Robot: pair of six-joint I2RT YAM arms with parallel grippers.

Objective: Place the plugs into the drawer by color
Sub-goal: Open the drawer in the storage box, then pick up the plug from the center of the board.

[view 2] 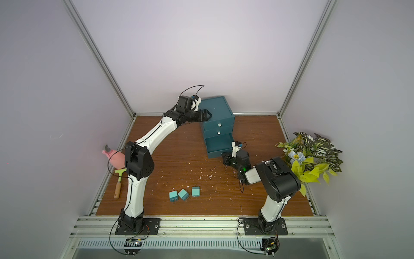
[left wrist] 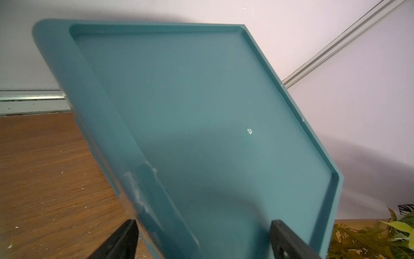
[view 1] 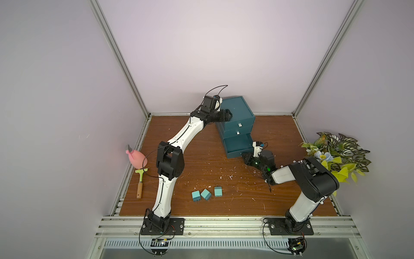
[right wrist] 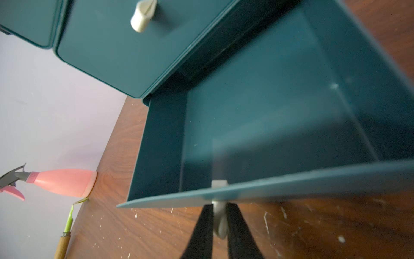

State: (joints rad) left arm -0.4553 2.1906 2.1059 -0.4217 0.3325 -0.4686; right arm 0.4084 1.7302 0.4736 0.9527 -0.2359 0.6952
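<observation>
my left tool (view 1: 229,114) gapes wide at a top corner of the drawer chest (view 1: 237,107), by the desk's (view 1: 201,161) back edge. my right tool (right wrist: 219,207) straddles the white handle (right wrist: 220,225) of the pulled-out bottom drawer (view 1: 237,144) — pinching or not, i cannot tell. three turquoise plugs (view 1: 206,194) lie near the front edge.

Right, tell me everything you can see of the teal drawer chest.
The drawer chest is a dark teal, plastic-looking box of three stacked drawers, each with a small white tab handle. It stands upright at the back of the wooden table, near the rear wall. The top two drawers are shut; the bottom drawer is pulled out and looks empty. The open left gripper straddles its top edge; the bottom handle sits between the right gripper's fingers.
</observation>
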